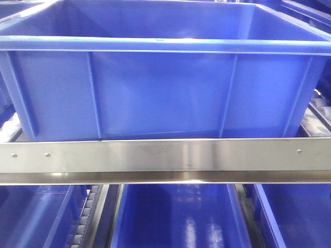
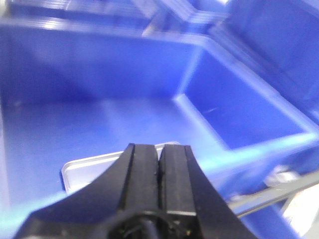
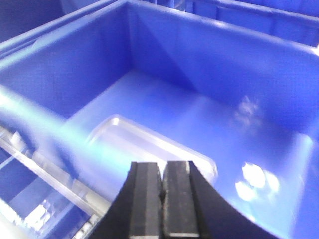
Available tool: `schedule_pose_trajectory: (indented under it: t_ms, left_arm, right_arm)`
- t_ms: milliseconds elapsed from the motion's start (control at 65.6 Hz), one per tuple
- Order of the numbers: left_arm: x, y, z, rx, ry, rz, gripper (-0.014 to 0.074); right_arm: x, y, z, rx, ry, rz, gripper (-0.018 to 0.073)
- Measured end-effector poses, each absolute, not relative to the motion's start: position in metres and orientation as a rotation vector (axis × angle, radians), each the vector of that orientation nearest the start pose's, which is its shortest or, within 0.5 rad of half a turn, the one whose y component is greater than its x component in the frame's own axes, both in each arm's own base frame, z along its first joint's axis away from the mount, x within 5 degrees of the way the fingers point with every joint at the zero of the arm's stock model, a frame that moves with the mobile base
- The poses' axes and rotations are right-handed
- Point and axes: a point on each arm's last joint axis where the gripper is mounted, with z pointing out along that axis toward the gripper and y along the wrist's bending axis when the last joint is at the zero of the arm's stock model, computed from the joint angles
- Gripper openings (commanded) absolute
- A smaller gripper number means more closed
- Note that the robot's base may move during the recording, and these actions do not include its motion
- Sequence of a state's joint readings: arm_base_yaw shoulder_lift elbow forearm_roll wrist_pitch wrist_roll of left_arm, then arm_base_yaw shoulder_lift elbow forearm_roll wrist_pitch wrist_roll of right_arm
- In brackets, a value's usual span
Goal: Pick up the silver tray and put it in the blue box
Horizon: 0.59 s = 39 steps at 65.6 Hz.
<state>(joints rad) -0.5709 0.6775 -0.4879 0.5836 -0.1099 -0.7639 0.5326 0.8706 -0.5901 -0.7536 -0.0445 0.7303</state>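
The blue box (image 1: 160, 93) fills the front view, where its near wall hides the inside and neither gripper shows. In the left wrist view the silver tray (image 2: 87, 169) lies flat on the floor of the blue box (image 2: 239, 99). My left gripper (image 2: 159, 147) hangs above the tray's near edge, shut with nothing between its fingers. The right wrist view shows the same silver tray (image 3: 134, 139) on the floor of the blue box (image 3: 224, 64), close to the near wall. My right gripper (image 3: 163, 163) is above it, shut and empty.
The box stands on a rack behind a steel rail (image 1: 165, 160). More blue crates (image 1: 176, 217) sit on the level below, beside a roller track (image 1: 85, 217). Other blue crates (image 2: 209, 15) stand behind the box.
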Motion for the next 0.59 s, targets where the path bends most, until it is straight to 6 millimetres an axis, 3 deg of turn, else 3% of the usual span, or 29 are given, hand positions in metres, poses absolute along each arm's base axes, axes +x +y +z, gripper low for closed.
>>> schedule_pose_trajectory:
  t_ms: [168,275,595]
  left_arm:
    - [0.088,-0.063,0.312,0.348,1.484,-0.652,-0.0104]
    - [0.076,-0.056,0.317,0.337,1.414,-0.666,-0.0104]
    - [0.072,-0.055,0.321,0.347,1.367,-0.682,-0.0104]
  right_arm:
    - [0.119,0.073,0.311,-0.480,1.594,0.412,0.0052]
    - [0.102,0.064,0.311,-0.463,1.529,0.422,0.0052]
    - [0.097,0.060,0.312,-0.456,1.503,0.426,0.0052]
